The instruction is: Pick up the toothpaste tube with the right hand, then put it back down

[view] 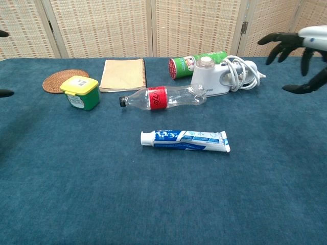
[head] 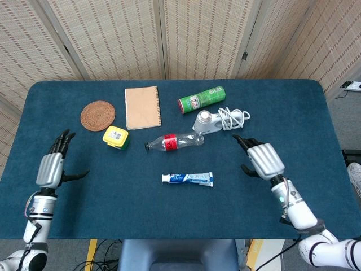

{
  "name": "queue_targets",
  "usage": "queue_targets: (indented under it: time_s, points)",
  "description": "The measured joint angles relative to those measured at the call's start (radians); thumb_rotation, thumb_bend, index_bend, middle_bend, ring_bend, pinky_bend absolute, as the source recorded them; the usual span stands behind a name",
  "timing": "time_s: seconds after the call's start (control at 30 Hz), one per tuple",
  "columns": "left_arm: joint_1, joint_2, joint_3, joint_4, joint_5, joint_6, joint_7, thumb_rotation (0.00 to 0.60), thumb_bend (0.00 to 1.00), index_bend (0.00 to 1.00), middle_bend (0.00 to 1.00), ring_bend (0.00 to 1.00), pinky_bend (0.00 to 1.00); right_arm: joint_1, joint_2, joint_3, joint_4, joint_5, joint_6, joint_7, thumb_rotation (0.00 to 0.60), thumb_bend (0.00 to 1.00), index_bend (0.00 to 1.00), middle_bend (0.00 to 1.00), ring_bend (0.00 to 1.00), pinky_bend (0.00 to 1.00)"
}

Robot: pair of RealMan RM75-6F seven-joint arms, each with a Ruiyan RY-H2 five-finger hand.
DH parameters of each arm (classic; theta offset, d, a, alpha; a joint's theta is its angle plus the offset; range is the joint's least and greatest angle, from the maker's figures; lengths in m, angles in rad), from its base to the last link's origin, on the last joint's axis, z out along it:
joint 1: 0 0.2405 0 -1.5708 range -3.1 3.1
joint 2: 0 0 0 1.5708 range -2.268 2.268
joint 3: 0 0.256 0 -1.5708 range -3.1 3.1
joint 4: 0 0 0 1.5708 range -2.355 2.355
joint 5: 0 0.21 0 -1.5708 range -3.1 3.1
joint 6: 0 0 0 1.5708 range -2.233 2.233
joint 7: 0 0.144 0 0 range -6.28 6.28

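The toothpaste tube (head: 188, 179) (view: 186, 140) lies flat on the blue table, white cap pointing left, with nothing touching it. My right hand (head: 261, 158) (view: 300, 53) hovers well to the tube's right with its fingers spread and nothing in it. At the table's left edge, my left hand (head: 52, 166) is also spread and holds nothing; in the chest view only its dark fingertips (view: 5, 93) show at the left border.
A clear plastic bottle (head: 174, 141) lies just behind the tube. Further back are a white device with a coiled cord (head: 221, 120), a green can (head: 201, 99), a notebook (head: 142, 106), a yellow-lidded green box (head: 115, 137) and a woven coaster (head: 97, 115).
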Motion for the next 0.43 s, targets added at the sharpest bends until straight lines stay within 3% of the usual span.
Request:
queue_targets:
  time_s: [0.2,0.43]
  points:
    - [0.070,0.033,0.033,-0.041,-0.012,0.084,0.138,0.600,0.03,0.13,0.06,0.02,0.18,-0.165,0.021,-0.050,0.031,-0.087,0.171,0.098,0.600,0.34,0.05,0.26,0.22,0.44]
    - [0.147,0.065,0.088,-0.147,0.019,0.169,0.267,0.600,0.03,0.13,0.06,0.02,0.18,-0.300,0.036,-0.094,0.049,-0.149,0.276,0.128,0.600,0.33,0.05,0.26,0.22,0.42]
